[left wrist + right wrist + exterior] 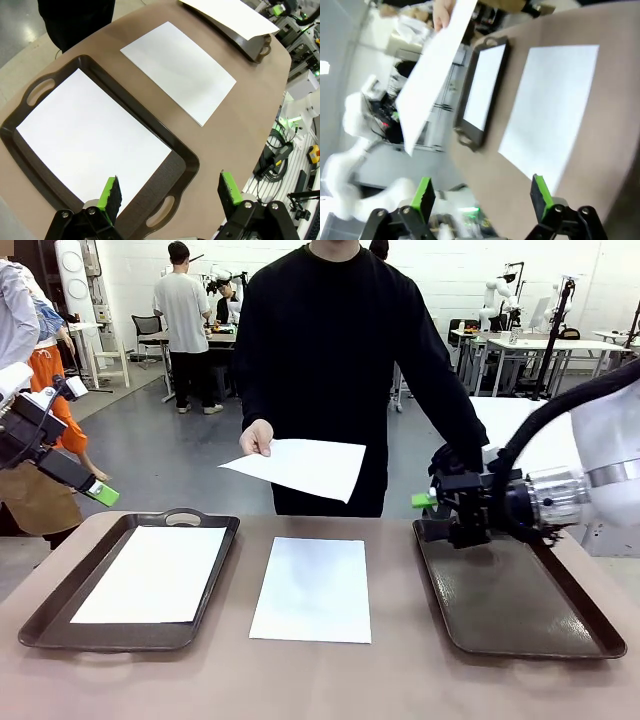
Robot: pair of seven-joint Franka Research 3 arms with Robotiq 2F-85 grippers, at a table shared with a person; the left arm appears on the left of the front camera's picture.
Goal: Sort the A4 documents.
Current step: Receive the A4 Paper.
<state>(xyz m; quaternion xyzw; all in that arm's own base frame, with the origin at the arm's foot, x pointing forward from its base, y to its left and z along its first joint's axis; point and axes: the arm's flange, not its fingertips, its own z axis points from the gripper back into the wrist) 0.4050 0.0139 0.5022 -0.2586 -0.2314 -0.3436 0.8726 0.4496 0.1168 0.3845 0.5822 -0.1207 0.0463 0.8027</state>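
brown table (320, 680), three a4 documents (311, 589) (150, 573) (297, 467), two trays (40, 625) (520, 610)

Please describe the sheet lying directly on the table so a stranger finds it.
On the table, look between the left tray and right tray. This middle sheet lies on bare tabletop, unlike the tray sheet and the hand-held sheet.

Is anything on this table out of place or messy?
Slightly: the middle sheet lies on the bare table between the trays, while the left tray holds its own sheet and the right tray has none. A person's hand holds a third sheet in the air. Nothing looks torn or spilled.
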